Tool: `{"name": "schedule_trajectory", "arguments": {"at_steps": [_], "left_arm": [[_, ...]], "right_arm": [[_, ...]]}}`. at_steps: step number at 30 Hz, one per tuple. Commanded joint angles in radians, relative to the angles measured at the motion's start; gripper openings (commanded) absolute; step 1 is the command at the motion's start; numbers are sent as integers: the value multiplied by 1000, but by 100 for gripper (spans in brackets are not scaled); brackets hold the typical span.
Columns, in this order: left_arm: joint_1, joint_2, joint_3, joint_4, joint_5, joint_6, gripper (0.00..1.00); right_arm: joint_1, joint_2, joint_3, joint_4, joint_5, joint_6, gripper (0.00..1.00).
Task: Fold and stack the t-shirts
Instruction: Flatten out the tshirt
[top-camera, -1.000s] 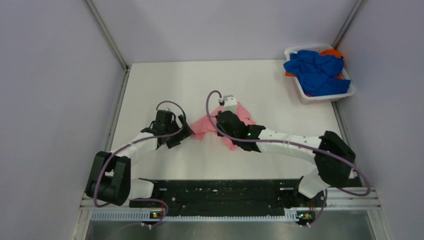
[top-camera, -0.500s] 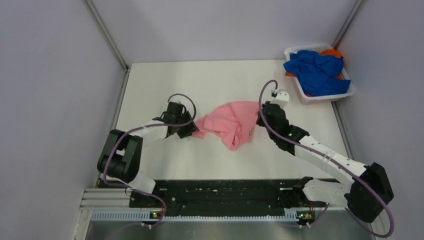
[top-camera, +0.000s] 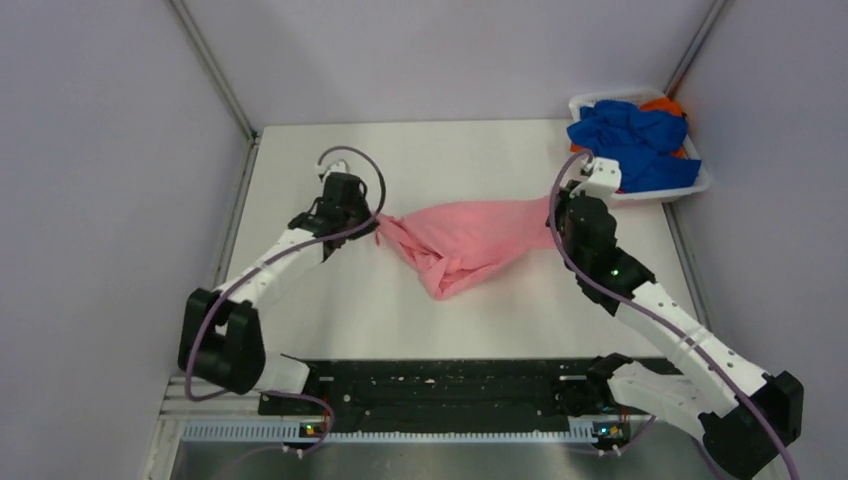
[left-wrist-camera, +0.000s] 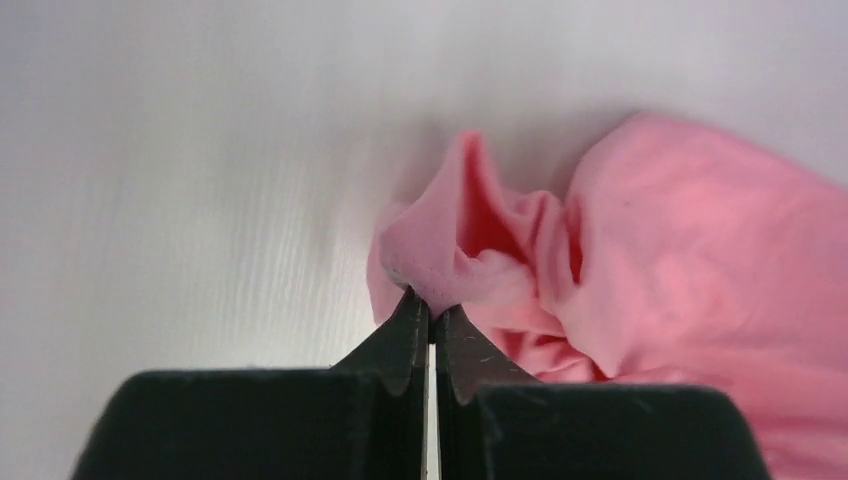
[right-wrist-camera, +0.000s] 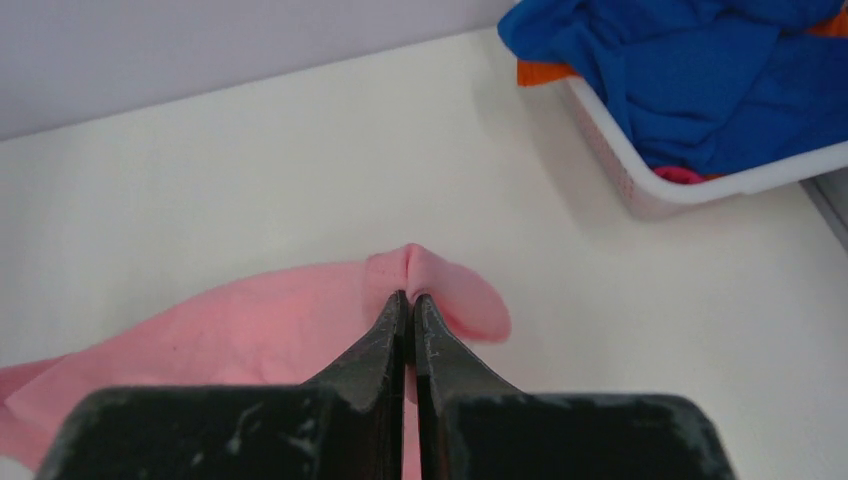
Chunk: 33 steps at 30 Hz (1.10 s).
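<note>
The pink t-shirt (top-camera: 465, 243) lies at the centre of the top view, stretched into a band between the two arms, with its loose middle sagging toward the lower edge on the white table (top-camera: 400, 160). The left gripper (left-wrist-camera: 432, 310) has its jaws clamped on a bunched edge at the shirt's left end. The right gripper (right-wrist-camera: 410, 296) pinches a small fold at the right end. In the upper right corner a white basket (top-camera: 645, 195) holds crumpled blue t-shirts (top-camera: 630, 140), with an orange t-shirt (top-camera: 665, 104) showing behind them.

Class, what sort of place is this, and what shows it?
Probably a robot test cell: plain walls box in a white table, and a left arm and right arm hold a pink t-shirt.
</note>
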Motion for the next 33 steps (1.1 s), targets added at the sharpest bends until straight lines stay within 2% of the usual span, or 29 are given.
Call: {"name": "schedule_trajectory", "arguments": {"at_steps": [1, 5, 10, 13, 19, 24, 29, 31, 33], "left_arm": [[1, -282, 109, -9, -191, 108, 0], [1, -486, 168, -20, -249, 166, 0], [1, -710, 236, 2, -255, 229, 0], [1, -788, 303, -3, -270, 261, 0], [1, -857, 385, 15, -299, 304, 0], [1, -792, 400, 53, -388, 322, 0], [6, -567, 455, 108, -467, 362, 0], [32, -458, 526, 105, -458, 370, 0], [91, -355, 621, 94, -359, 350, 0]], "right_arm": [[-6, -116, 146, 112, 57, -184, 0], [-7, -216, 238, 102, -8, -241, 0], [-5, -315, 353, 45, -155, -251, 0], [-5, -364, 426, 15, -287, -249, 0], [-5, -392, 536, -9, -352, -243, 0], [-4, -301, 580, -30, -284, -288, 0], [-5, -145, 580, 34, -151, -366, 0], [-5, -60, 588, 60, -118, -401, 0], [-8, 17, 618, 104, -106, -435, 0]]}}
